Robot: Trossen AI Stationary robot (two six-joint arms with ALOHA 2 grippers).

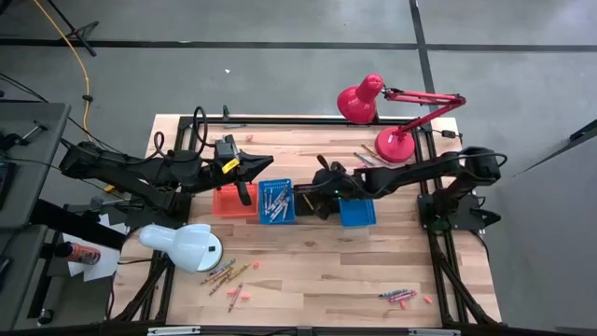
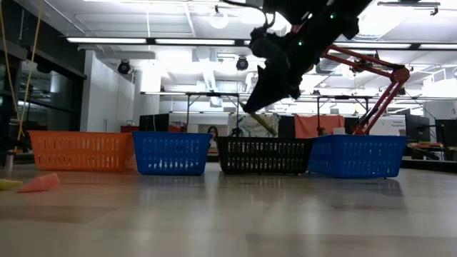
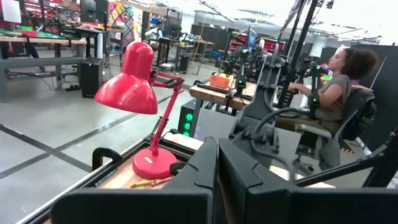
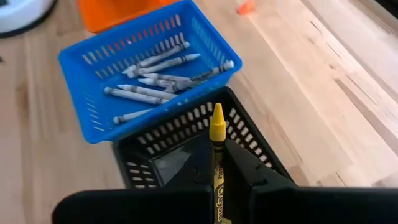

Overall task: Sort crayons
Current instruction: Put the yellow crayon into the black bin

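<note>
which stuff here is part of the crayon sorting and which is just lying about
Part of the job:
yellow crayon in the shut right gripper
black basket
blue basket of grey crayons
orange basket
loose crayons

Just lying about:
red lamp
white lamp

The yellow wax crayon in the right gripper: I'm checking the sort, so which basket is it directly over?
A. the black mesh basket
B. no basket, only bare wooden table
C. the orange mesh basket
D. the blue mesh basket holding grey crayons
A: in the right wrist view the right gripper is shut on the yellow wax crayon, whose tip hangs over the black mesh basket, with the blue mesh basket of grey crayons beyond it.
</note>
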